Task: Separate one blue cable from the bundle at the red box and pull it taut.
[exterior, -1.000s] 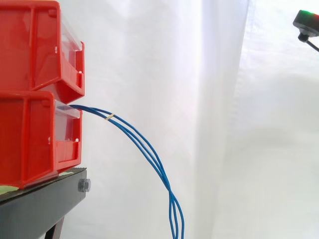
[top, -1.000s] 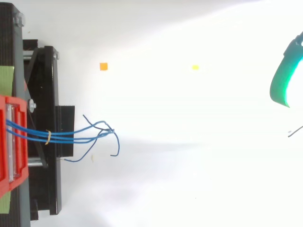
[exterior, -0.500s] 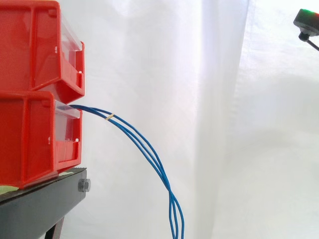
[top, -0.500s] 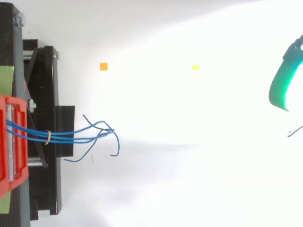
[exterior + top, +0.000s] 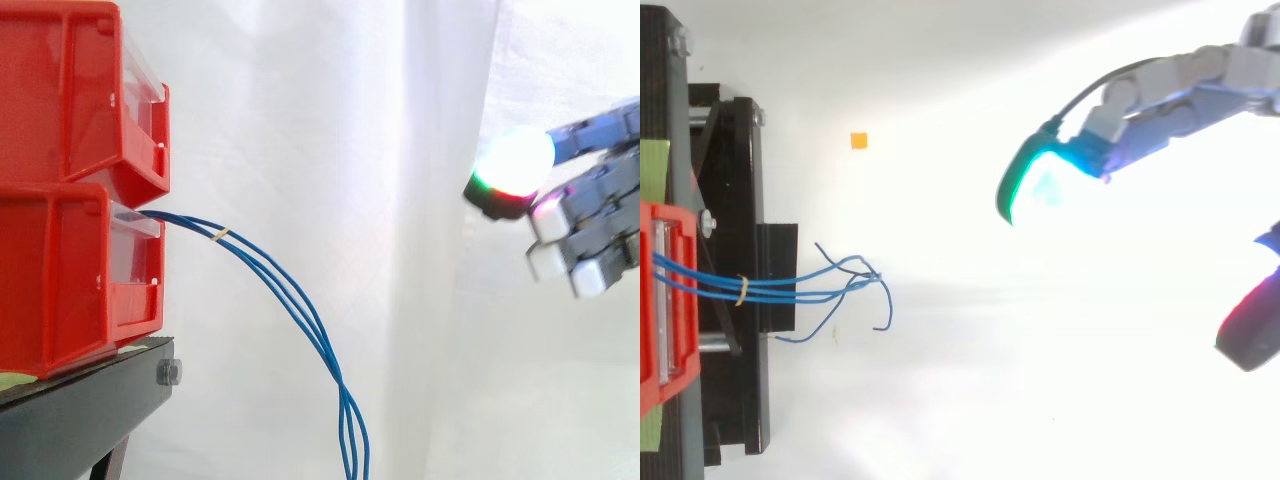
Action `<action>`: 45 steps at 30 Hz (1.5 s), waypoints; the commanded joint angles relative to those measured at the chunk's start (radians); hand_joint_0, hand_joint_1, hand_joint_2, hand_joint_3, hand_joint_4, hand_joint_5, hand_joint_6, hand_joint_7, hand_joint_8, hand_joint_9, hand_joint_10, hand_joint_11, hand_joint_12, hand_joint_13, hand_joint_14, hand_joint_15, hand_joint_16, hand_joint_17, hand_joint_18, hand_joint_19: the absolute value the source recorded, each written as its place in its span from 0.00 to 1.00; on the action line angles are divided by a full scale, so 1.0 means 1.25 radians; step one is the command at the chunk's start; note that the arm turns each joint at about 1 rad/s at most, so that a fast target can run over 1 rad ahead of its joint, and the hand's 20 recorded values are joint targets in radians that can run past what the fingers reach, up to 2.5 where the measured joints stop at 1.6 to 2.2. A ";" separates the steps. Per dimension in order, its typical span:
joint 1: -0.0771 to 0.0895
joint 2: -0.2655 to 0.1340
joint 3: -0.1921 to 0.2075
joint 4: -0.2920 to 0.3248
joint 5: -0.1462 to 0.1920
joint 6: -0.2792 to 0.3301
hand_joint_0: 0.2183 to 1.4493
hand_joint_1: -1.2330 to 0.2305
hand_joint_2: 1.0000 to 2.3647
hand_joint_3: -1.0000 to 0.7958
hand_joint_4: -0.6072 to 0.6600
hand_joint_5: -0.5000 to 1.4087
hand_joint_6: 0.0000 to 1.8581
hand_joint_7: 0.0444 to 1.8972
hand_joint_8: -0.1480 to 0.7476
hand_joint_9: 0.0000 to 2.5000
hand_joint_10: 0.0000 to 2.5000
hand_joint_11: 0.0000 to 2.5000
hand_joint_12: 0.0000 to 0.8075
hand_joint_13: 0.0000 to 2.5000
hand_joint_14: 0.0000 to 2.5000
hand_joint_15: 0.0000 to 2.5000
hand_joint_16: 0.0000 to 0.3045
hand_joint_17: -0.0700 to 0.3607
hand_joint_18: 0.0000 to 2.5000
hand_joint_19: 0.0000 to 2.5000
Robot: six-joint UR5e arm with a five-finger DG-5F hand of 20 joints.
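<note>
Blue cables point(image 5: 300, 315) hang slack, hand point(image 5: 600, 182) spread-fingered, well apart.

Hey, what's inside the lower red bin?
Blue cables run into its front opening, banded together just outside. The bin's walls hide their ends and anything else inside.

2 bins point(image 5: 60, 100) red | cables point(image 5: 352, 440) blue | band point(image 5: 220, 236) yellow | stand point(image 5: 90, 412) black | curtain point(image 5: 330, 120) white

Lab: white curtain point(image 5: 300, 150), red bins point(image 5: 60, 270)
</note>
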 commanded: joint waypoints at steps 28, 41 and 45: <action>0.037 -0.167 0.093 0.163 0.129 -0.067 0.23 0.34 0.00 0.28 0.61 0.14 0.27 0.38 0.45 0.20 0.01 0.19 0.40 0.19 0.01 0.15 0.13 0.38 0.14 0.22; 0.047 -0.244 0.114 0.198 0.140 -0.060 0.23 0.36 0.00 0.28 0.63 0.15 0.27 0.38 0.46 0.20 0.01 0.19 0.41 0.19 0.01 0.15 0.14 0.38 0.14 0.22; 0.047 -0.280 0.142 0.214 0.134 -0.049 0.23 0.37 0.00 0.28 0.63 0.15 0.27 0.38 0.46 0.21 0.01 0.19 0.41 0.19 0.01 0.15 0.14 0.38 0.14 0.23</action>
